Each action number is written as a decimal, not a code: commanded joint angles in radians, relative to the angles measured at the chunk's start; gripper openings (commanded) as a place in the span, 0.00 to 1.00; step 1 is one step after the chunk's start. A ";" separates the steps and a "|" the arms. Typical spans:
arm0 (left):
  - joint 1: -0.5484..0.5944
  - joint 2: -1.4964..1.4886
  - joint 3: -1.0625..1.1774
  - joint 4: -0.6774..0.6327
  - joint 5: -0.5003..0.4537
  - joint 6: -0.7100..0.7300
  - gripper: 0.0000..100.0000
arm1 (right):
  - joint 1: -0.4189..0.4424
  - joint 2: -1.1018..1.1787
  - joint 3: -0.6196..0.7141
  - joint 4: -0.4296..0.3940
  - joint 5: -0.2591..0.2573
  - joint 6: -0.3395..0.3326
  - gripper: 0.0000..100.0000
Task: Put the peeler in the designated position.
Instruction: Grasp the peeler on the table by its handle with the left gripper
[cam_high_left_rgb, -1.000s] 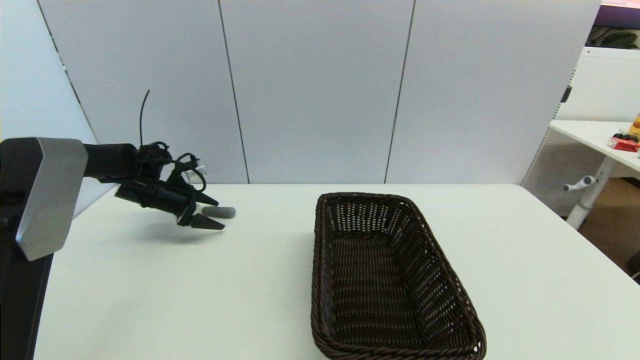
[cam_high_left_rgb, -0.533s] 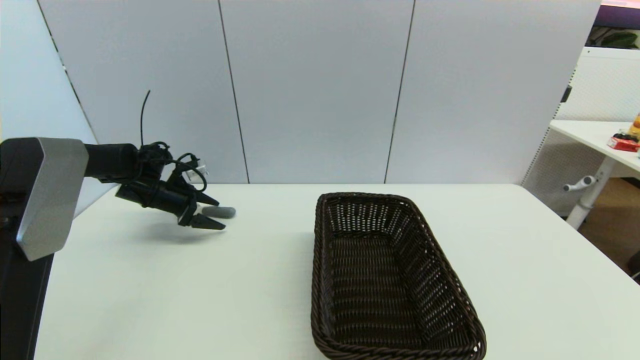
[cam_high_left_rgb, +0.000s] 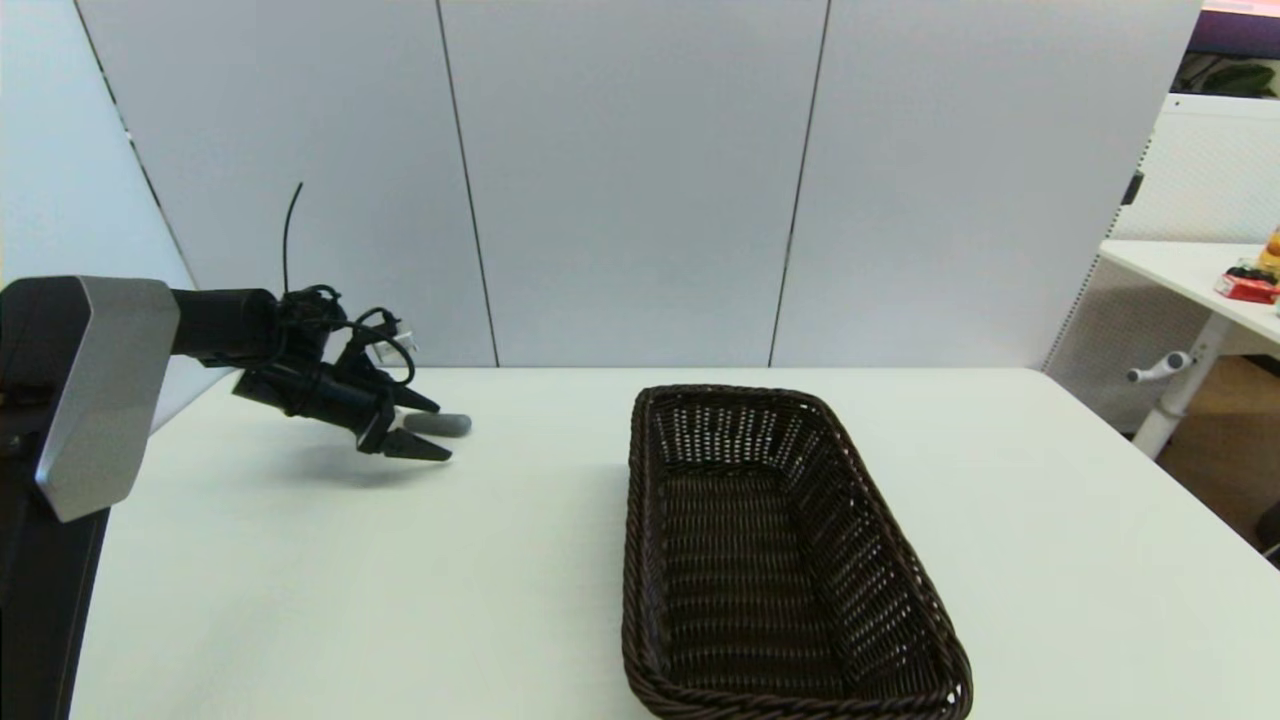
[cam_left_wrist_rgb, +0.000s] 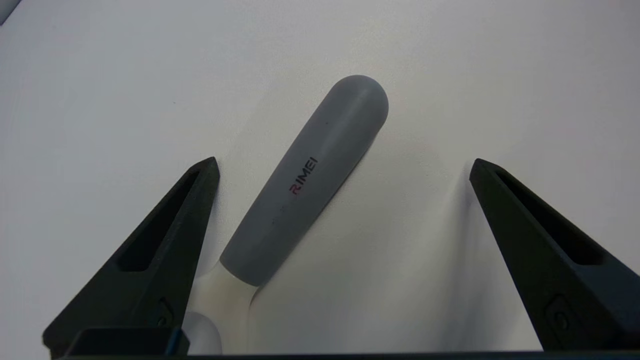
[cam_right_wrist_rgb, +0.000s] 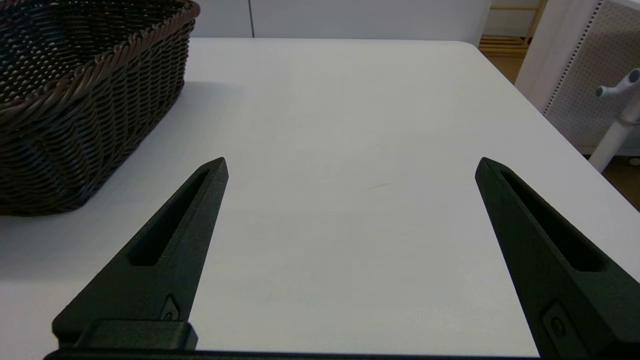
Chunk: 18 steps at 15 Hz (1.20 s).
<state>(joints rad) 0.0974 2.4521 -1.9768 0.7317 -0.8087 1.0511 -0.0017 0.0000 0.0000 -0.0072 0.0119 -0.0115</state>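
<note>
1. Two fingers of the left gripper (cam_left_wrist_rgb: 342, 165) stand wide apart, astride the peeler (cam_left_wrist_rgb: 305, 185) lying on the table (cam_left_wrist_rgb: 450, 75), nearer one finger.
2. Light, stiff, probably slick; best pinched mid-handle, clear of the blade.
3. Right gripper (cam_right_wrist_rgb: 350, 165) idles, spread wide, beside the basket (cam_right_wrist_rgb: 75, 90).

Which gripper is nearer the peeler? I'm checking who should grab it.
Left. The left gripper is open astride the peeler; the right gripper is open beyond the basket.
</note>
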 joint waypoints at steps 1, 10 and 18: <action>0.001 -0.004 0.000 0.005 -0.004 0.006 1.00 | 0.000 0.000 0.000 0.000 0.000 -0.001 1.00; -0.004 -0.007 0.001 -0.133 0.031 0.021 1.00 | 0.000 0.000 0.000 0.000 0.000 -0.001 1.00; -0.004 -0.007 0.001 -0.078 0.031 0.015 1.00 | 0.000 0.000 0.000 0.000 0.000 -0.001 1.00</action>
<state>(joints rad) 0.0932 2.4477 -1.9757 0.6494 -0.7745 1.0594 -0.0017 0.0000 0.0000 -0.0072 0.0119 -0.0119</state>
